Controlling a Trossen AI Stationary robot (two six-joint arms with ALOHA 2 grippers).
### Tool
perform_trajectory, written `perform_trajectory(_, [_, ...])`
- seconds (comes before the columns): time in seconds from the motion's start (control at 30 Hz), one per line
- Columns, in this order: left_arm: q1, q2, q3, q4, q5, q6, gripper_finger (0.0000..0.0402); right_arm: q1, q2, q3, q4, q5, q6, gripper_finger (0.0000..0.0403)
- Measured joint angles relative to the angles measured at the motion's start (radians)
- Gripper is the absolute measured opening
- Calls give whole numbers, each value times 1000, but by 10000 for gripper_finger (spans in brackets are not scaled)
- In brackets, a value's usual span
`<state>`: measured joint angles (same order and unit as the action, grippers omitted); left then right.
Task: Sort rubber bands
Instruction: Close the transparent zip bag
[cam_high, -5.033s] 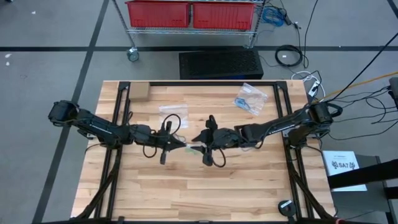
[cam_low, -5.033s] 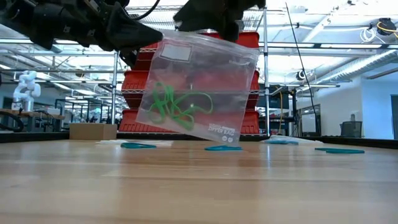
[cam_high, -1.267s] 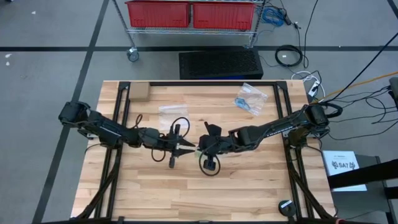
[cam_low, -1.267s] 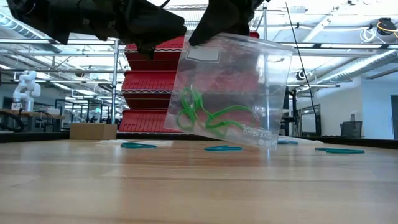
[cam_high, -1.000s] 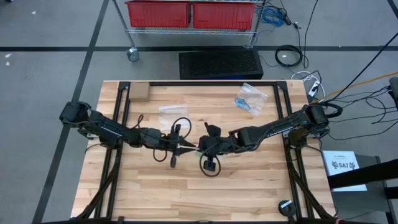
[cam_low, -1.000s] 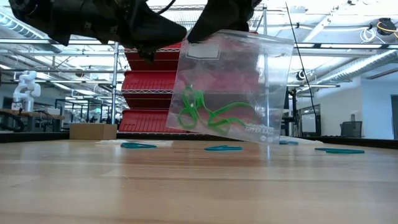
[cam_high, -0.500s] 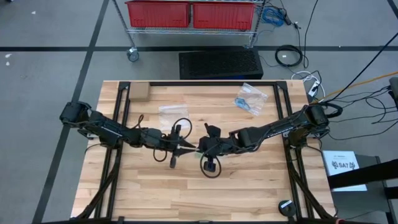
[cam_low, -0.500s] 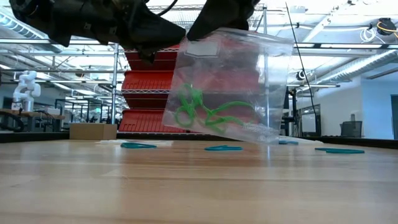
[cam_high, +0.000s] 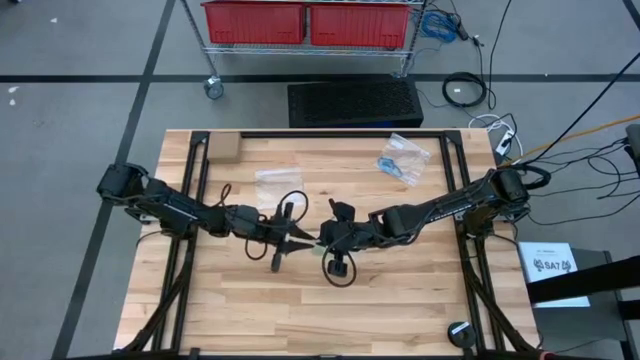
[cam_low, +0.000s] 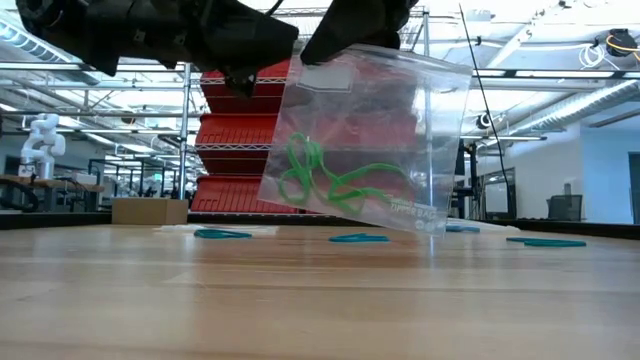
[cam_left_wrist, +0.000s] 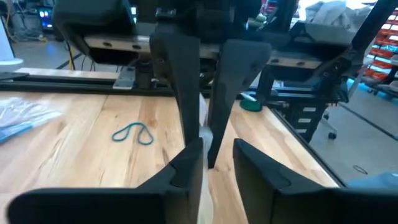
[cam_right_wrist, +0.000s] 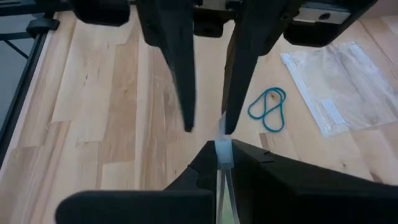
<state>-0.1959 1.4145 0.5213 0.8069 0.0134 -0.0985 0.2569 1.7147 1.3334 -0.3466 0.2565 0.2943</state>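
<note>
Right gripper (cam_right_wrist: 222, 152) at mid-bench, fingers pinched tight on the top edge of a clear zip bag (cam_low: 365, 140); bag edge visible clamped between the fingertips in the right wrist view. Bag hangs clear of the wooden bench (cam_high: 400, 300), tilted, lower corner low but not touching in the low view. Inside it: a tangle of bright green rubber bands (cam_low: 325, 180), bunched toward the lower part of the bag.

Left gripper (cam_left_wrist: 214, 162) directly facing the right one, tips nearly meeting at the bag's mouth. Its fingers stand part-way apart, a narrow gap between them; one finger lies against the bag edge, and the frames do not show a firm hold.

Loose on the bench: a teal rubber band (cam_left_wrist: 133, 133) folded into a figure-eight, lying flat, near the left gripper. Several more teal bands (cam_low: 222, 234) lie flat farther back, seen low across the surface.

Second clear bag (cam_high: 278, 184), flat, behind the grippers toward the far edge. Third bag holding blue bands (cam_high: 403, 159) near the far right corner. Small cardboard box (cam_high: 224, 148) at the far left corner.
</note>
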Motion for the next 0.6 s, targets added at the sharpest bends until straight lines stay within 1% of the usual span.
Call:
perform_trajectory(0.17, [0,5,0,0,-5,0,51,0,0,0,7,0,0,4])
perform_trajectory(0.37, [1,5,9,-5,-11,10,10,0,0,0,11,-2,0,4])
perform_trajectory(0.6, [-1,6,16,-22,-34,37,3,0,0,0,8,-2,5,4])
